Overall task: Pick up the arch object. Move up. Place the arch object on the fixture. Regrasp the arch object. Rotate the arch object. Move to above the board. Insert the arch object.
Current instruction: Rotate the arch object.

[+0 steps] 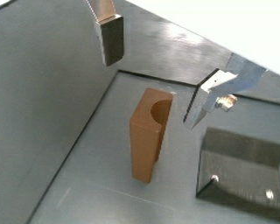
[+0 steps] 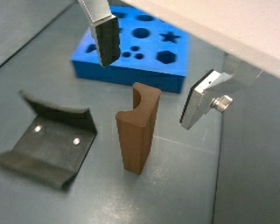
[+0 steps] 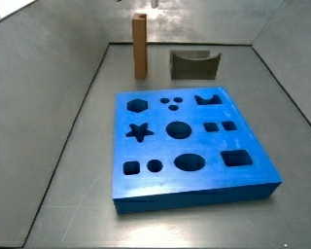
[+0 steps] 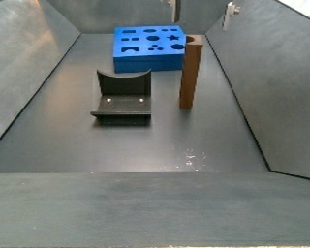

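The tall orange-brown wooden arch object (image 2: pixel 137 127) stands on end on the grey floor, near the dark notched fixture (image 2: pixel 46 140). It looks hard, light and tippy. The end effector (image 2: pixel 154 70) hangs above it, spread wide, empty. Pinch its flat sides up high.

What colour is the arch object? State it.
Orange-brown, clearest in a wrist view: arch object, below the open gripper.
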